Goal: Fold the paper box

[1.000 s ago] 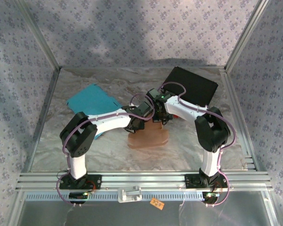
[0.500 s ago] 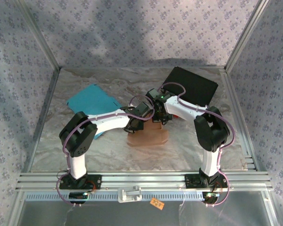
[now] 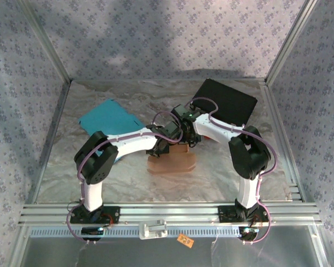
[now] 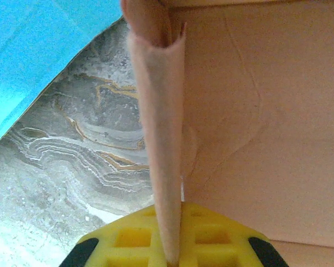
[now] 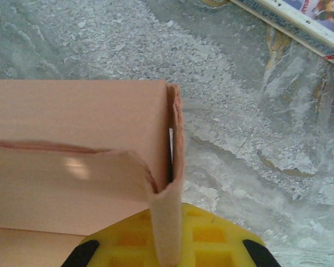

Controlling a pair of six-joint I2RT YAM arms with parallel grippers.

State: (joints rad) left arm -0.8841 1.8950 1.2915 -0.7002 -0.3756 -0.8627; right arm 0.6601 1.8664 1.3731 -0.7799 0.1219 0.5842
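Note:
The tan paper box (image 3: 172, 160) lies mid-table, partly folded, its back edge raised between both arms. My left gripper (image 3: 163, 140) is shut on the box's left wall; in the left wrist view that folded wall (image 4: 161, 144) runs straight into the yellow jaws of the left gripper (image 4: 171, 257), with the box's inner panel (image 4: 256, 117) to its right. My right gripper (image 3: 183, 135) is shut on the right wall; the right wrist view shows the folded corner (image 5: 168, 206) pinched in the right gripper (image 5: 168, 257), the box's panels (image 5: 72, 144) spreading left.
A blue sheet (image 3: 108, 119) lies at the back left, also seen as the blue sheet (image 4: 39, 50) beside the box. A black flat item (image 3: 225, 100) rests at the back right. Metal rails (image 3: 167, 212) border the near edge; patterned walls enclose the marbled table (image 3: 128, 178).
The box has shifted a little toward the left and back with both grippers still clamped on it; the left arm's elbow moved slightly right.

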